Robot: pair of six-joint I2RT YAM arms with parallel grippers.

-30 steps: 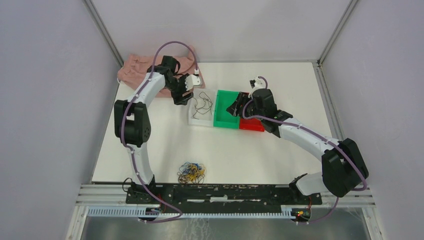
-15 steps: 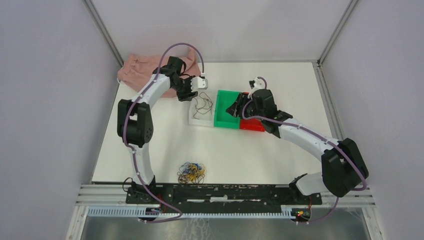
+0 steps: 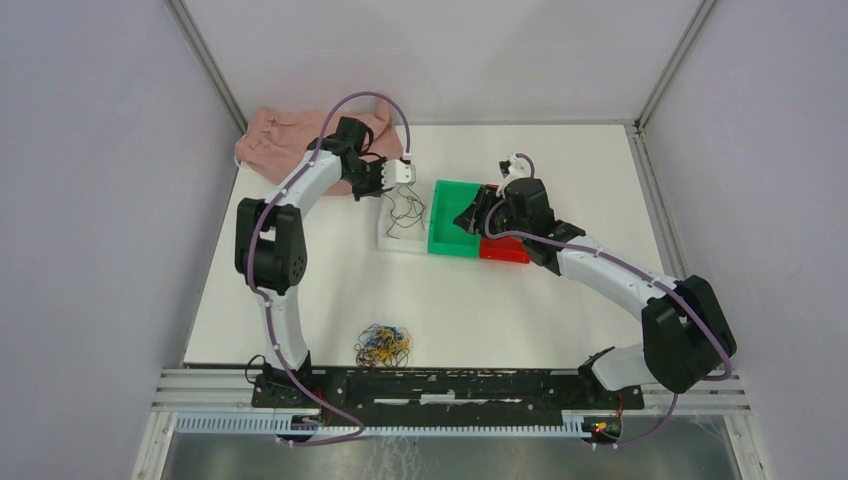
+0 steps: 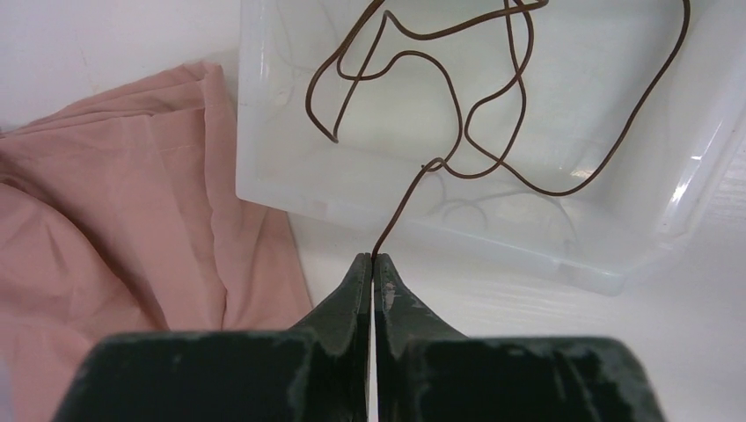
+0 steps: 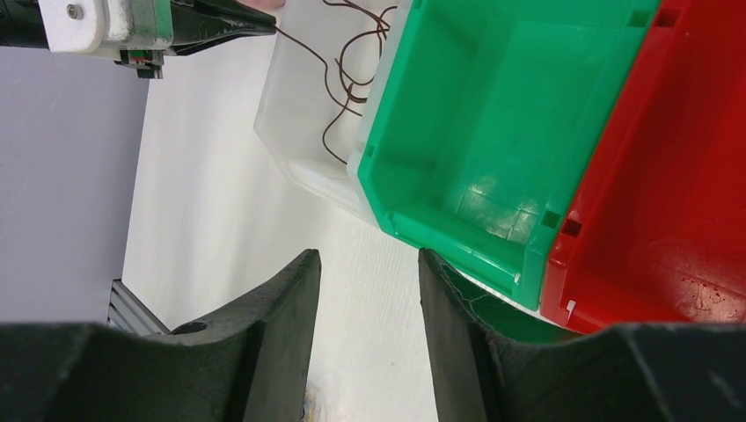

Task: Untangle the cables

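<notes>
While its jaws are pressed together to a slit, the left gripper (image 4: 373,260) pinches the end of a brown cable (image 4: 400,209), which rises from the tips toward 12 o'clock in the left wrist view. From there the cable runs over the near wall of the white bin (image 4: 290,189) and spreads in loose loops across the bin's inside. Whether the loops rest on the floor of the bin or hang a little above it is hard to tell. At 9 o'clock of the gripper lies a pink cloth (image 4: 114,220), its edge touching the bin's corner.

In the top view the gripper sits at 11 o'clock of the white bin. A green bin (image 5: 493,114) stands against the white one at its 3 o'clock, and a red bin (image 5: 669,176) stands against the green one on its far side.

The right gripper (image 5: 368,259) hovers by the green bin's 3 o'clock end, jaws partly apart with nothing between them.

On the table (image 3: 470,300), well apart from the bins at their 6 o'clock, lies a tangle (image 3: 382,343) of yellow, blue and dark cables, near the front edge.
</notes>
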